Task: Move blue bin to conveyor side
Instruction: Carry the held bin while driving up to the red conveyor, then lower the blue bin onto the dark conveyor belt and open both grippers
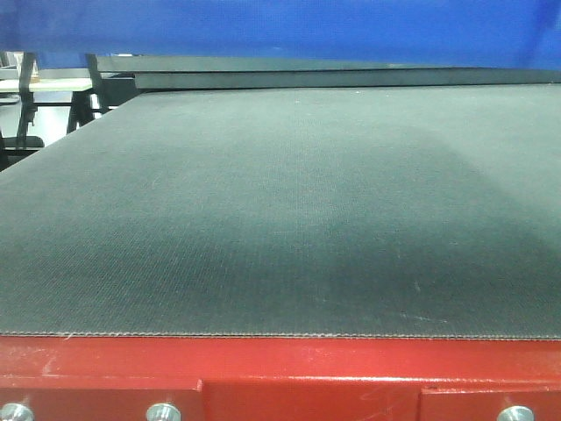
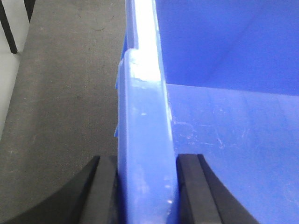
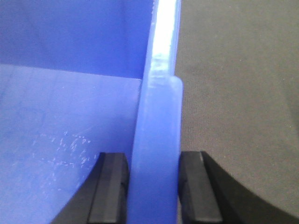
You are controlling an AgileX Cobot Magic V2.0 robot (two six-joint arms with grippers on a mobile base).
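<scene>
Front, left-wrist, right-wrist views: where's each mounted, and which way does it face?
Exterior front: low at the near edge of the conveyor, facing across its belt over the red frame; no robot parts show.
Left wrist: on the left arm, looking along the left end effector, shut on the blue bin rim; belt at left.
Right wrist: mirrored, right end effector shut on the bin rim; belt at right.
Shared: both wrist views show bin interior and belt.

No legible txt, labels, brands, nos. or signs in any view. The blue bin walls & rim are plain blue w/ only scuffs, and the conveyor belt shows nothing readable.
</scene>
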